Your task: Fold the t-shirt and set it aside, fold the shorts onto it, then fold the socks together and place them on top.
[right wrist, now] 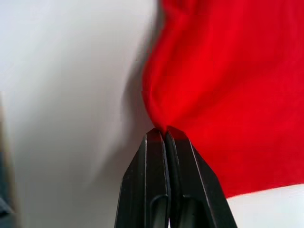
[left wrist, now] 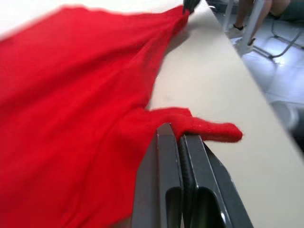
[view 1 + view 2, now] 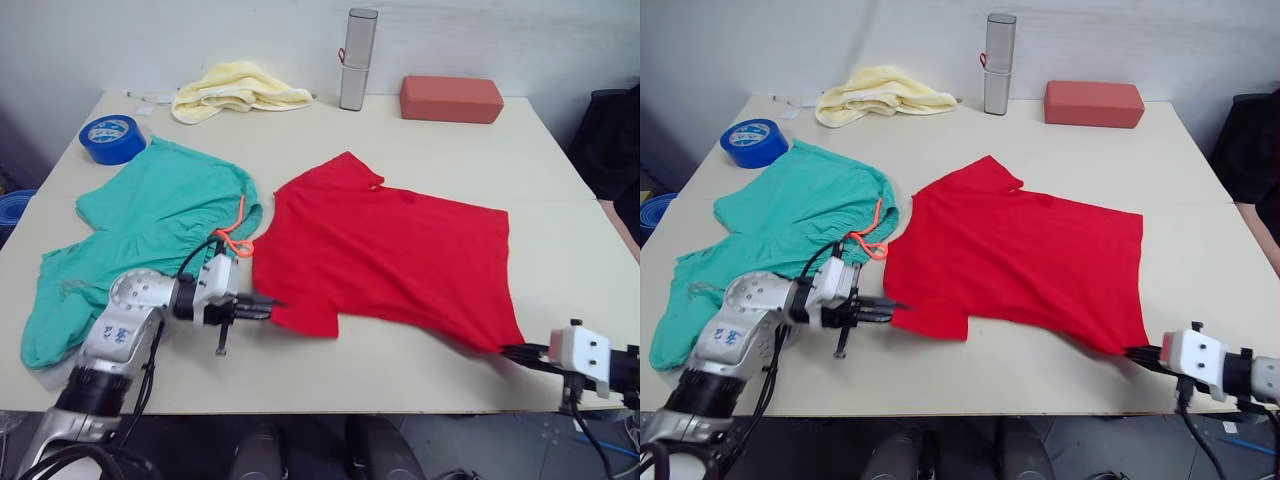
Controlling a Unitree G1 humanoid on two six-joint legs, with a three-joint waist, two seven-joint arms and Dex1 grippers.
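L arm (image 3: 120,335): silver shell w/ blue markings, black cables; R wrist (image 3: 580,355) white; 2 black fingers (image 2: 168,180) each.

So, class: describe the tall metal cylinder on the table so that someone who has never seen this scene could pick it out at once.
Start at the table's far edge, by the wall. Between the crumpled pale yellow towel and the red-brown block stands the cylinder, upright. It is the only tall, silvery, standing thing; all its neighbours lie low and flat.
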